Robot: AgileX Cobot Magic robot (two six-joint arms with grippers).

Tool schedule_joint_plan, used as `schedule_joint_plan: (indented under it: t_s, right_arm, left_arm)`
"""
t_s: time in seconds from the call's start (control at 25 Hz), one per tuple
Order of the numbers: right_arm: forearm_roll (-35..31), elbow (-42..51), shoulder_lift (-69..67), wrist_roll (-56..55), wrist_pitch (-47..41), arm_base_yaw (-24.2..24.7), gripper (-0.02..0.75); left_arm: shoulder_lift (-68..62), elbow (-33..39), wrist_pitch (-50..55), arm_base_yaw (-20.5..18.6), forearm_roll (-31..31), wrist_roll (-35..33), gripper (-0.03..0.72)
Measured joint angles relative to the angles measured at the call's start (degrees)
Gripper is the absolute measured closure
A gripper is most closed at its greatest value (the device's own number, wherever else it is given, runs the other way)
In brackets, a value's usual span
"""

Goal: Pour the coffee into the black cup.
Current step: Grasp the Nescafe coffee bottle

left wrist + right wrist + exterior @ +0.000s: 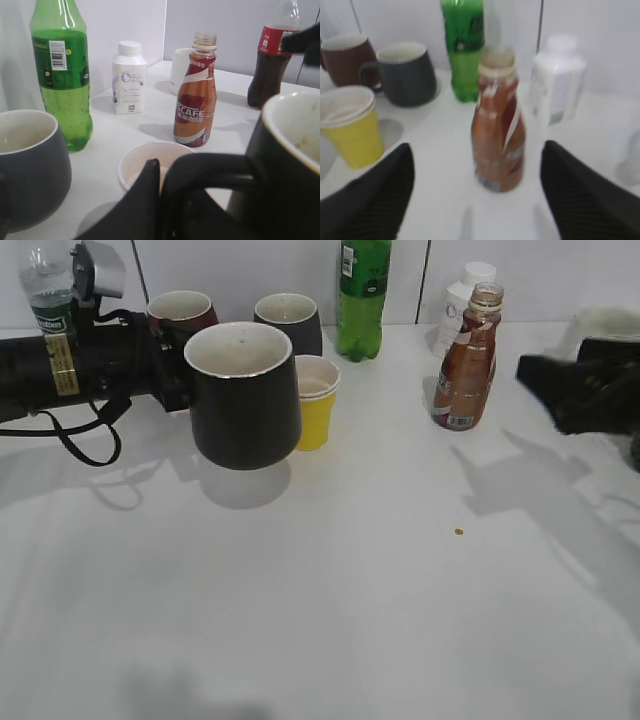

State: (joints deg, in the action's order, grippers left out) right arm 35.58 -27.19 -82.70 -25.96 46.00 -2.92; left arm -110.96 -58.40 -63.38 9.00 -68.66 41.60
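Note:
The coffee bottle (466,362), uncapped, with a brown, white and red label, stands upright on the white table (350,590); it also shows in the left wrist view (195,95) and the right wrist view (498,125). My left gripper (178,365) is shut on the handle (210,167) of the black cup (243,395) and holds it above the table, upright. My right gripper (477,195) is open and empty, its fingers on either side of the coffee bottle but short of it. In the exterior view it (545,375) is to the right of the bottle.
A yellow paper cup (316,400) stands right behind the black cup. A maroon mug (182,312), a dark grey mug (289,322), a tall green bottle (362,295) and a white bottle (455,302) line the back. A cola bottle (270,55) and a white mug (180,67) stand beyond.

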Motion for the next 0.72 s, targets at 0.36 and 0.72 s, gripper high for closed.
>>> schedule_joint_plan:
  t_s: [0.36,0.72]
  right_arm:
    - [1.2,-3.1,-14.5,-0.3,3.3,0.0,0.064]
    - [0.6,-12.0,-24.6,0.8,3.1,-1.6,0.064]
  left_arm:
    - [0.0,0.0,0.0,0.0,0.0,0.0,0.649]
    - [0.0,0.0,0.0,0.0,0.0,0.0,0.649]
